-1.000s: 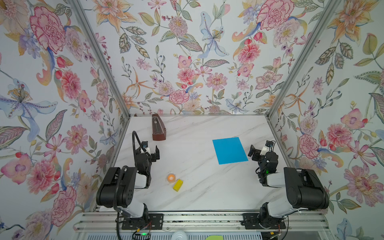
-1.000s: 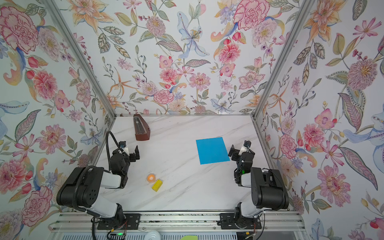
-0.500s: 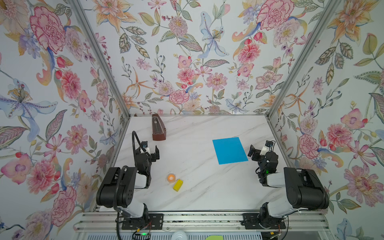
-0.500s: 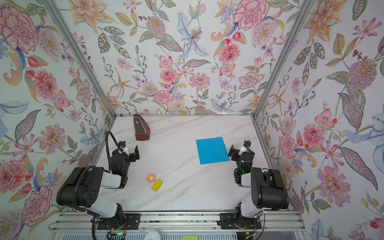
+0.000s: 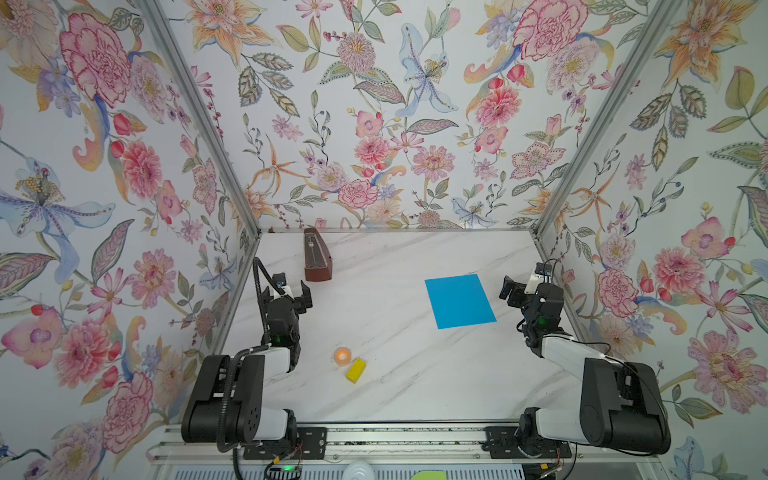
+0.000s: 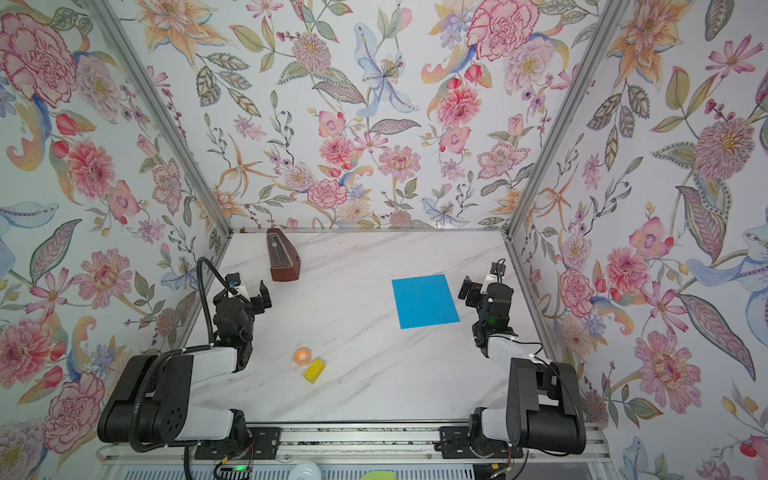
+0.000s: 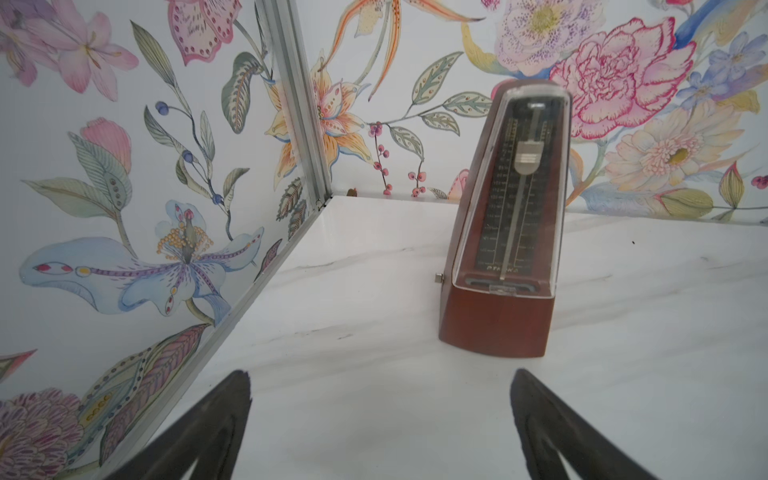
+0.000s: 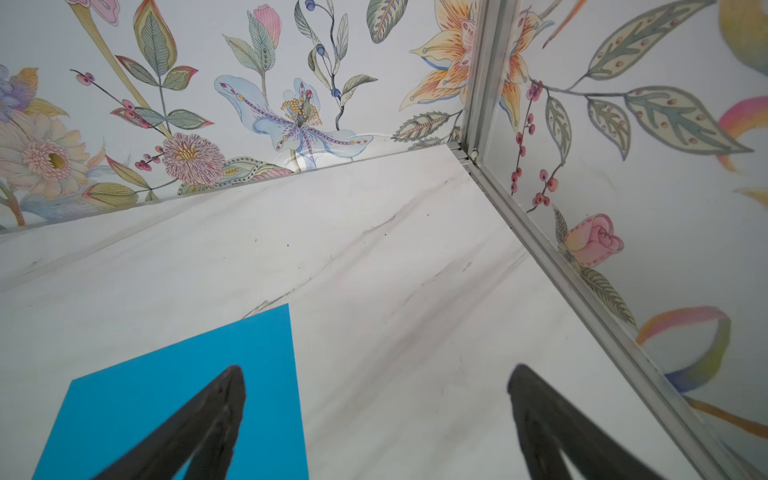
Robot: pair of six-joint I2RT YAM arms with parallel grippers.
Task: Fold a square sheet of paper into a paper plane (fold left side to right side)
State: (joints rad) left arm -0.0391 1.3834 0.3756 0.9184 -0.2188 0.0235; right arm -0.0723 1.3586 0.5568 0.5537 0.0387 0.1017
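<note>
The white marble tabletop [image 5: 386, 332] fills the lower middle of both top views, walled by flowered panels. The left end effector [image 5: 291, 291] sits at the left edge of the tabletop, its jaws spread wide and holding nothing; the left wrist view [image 7: 380, 374] shows bare marble between its fingers. The right end effector [image 5: 515, 291] sits at the right edge, also released and empty, with tabletop and part of the paper sheet between its fingers in the right wrist view [image 8: 376, 368].

The square sheet of paper [image 5: 460, 301] lies flat and unfolded right of centre, near the right end effector. In the right wrist view one dark finger overlaps the sheet [image 8: 145, 395]; contact cannot be told.

A brown metronome [image 5: 318, 262] stands upright at the upper left of the tabletop. A yellow block [image 5: 356, 370] lies lower left of centre, just beside a small orange ball [image 5: 343, 355].
</note>
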